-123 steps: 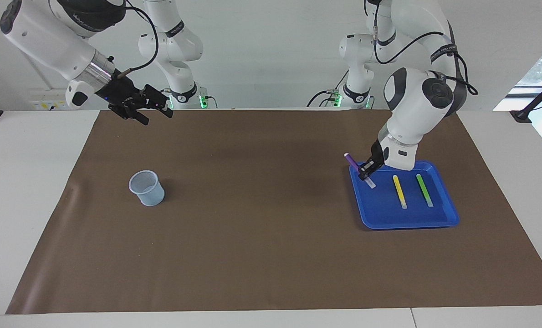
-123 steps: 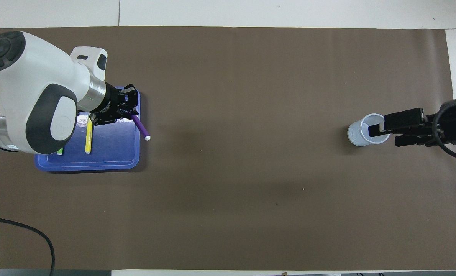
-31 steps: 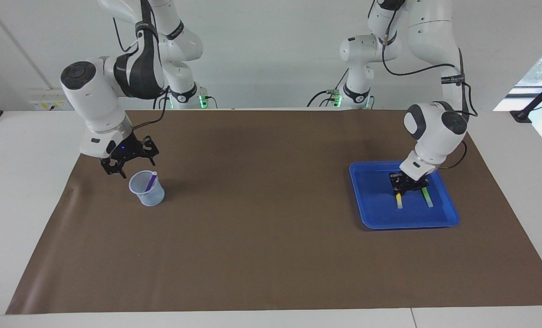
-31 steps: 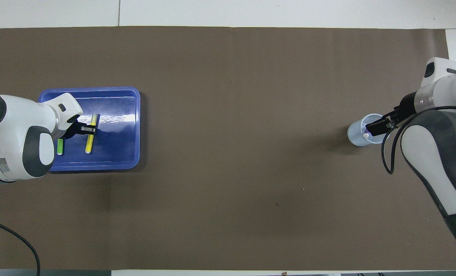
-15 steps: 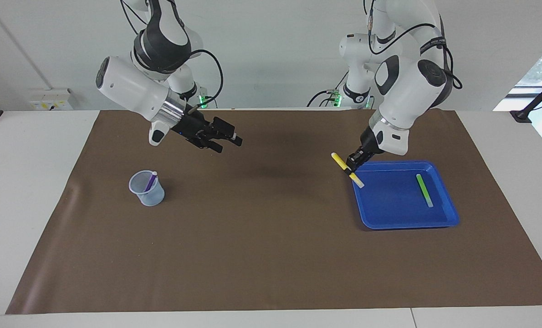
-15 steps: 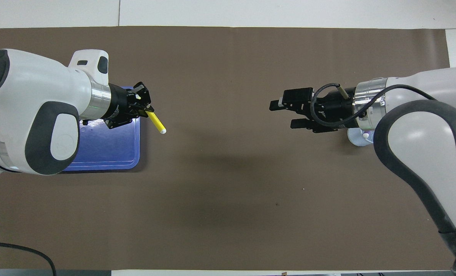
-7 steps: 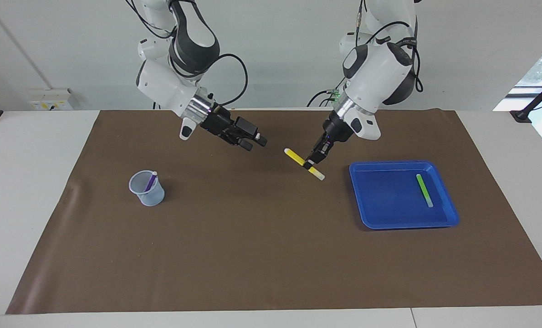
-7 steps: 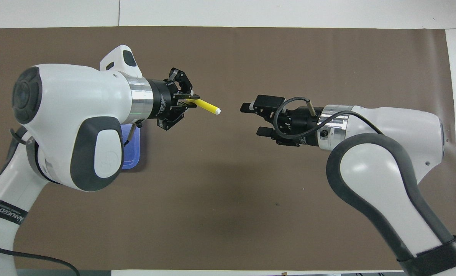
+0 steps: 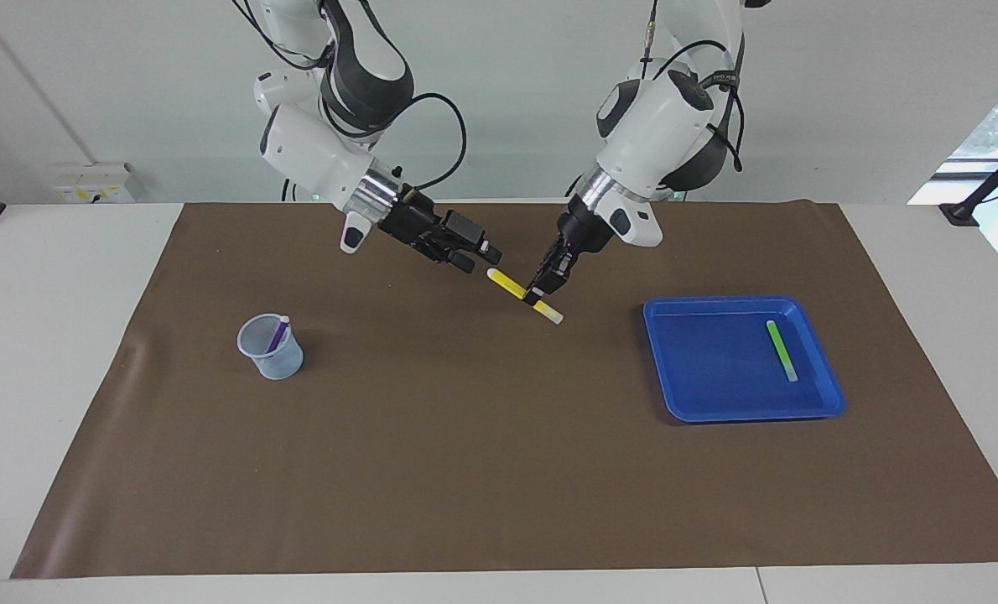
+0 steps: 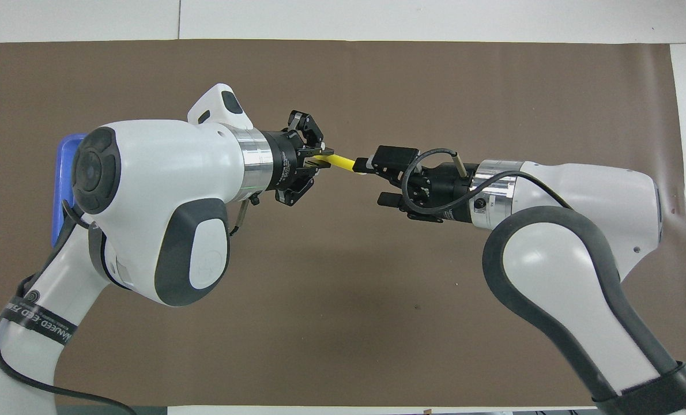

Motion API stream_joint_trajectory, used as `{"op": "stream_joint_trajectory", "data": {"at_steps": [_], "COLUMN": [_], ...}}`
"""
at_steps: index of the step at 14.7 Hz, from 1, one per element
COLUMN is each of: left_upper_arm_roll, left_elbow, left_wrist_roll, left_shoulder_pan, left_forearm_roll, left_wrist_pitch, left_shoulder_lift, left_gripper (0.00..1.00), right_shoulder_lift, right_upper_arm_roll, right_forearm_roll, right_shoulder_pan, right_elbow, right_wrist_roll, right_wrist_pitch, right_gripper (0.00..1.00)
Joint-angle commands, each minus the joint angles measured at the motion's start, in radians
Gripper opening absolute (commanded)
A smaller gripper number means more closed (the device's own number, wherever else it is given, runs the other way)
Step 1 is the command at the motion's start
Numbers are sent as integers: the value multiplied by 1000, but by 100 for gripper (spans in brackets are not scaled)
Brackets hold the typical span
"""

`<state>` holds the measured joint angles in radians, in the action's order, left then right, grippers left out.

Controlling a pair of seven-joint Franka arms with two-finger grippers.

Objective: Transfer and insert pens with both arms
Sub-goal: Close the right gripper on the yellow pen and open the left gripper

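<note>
Yellow pen now mid-mat, grippers closer.

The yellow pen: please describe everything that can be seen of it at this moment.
The yellow pen is a slim bright yellow marker with a pale translucent cap at its lower end. It is tilted and held in the air above the middle of the brown mat, touching nothing below. The left claw is shut on it near the capped end. Its bare upper end points at the open right claw, which has almost reached it; whether they touch cannot be told.
</note>
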<state>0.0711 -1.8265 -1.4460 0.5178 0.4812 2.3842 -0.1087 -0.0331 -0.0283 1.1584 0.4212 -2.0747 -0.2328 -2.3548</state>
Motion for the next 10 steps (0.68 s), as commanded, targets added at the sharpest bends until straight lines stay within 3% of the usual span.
{"op": "stream_joint_trajectory", "data": {"at_steps": [1, 5, 9, 10], "left_upper_arm_roll": [-14, -14, -13, -14], "left_elbow": [-29, -37, -40, -40], "left_wrist_roll": [-8, -10, -10, -8], "left_shoulder_pan": [31, 44, 44, 44], "left_forearm_roll": [17, 19, 17, 17], "left_wrist_pitch": [26, 26, 21, 21], "left_shoulder_lift": [15, 18, 20, 21], "left_gripper": [0, 0, 0, 0], "right_shoulder_lift": [-8, 5, 6, 6], "right_upper_arm_roll": [5, 5, 5, 5], "right_forearm_roll": [18, 18, 18, 18], "right_shoulder_pan": [-1, -2, -2, -2], "right_elbow": [4, 33, 33, 33], "right_wrist_roll": [-8, -11, -14, -14], "right_wrist_pitch": [-7, -7, -7, -7], "right_gripper": [70, 65, 55, 49]}}
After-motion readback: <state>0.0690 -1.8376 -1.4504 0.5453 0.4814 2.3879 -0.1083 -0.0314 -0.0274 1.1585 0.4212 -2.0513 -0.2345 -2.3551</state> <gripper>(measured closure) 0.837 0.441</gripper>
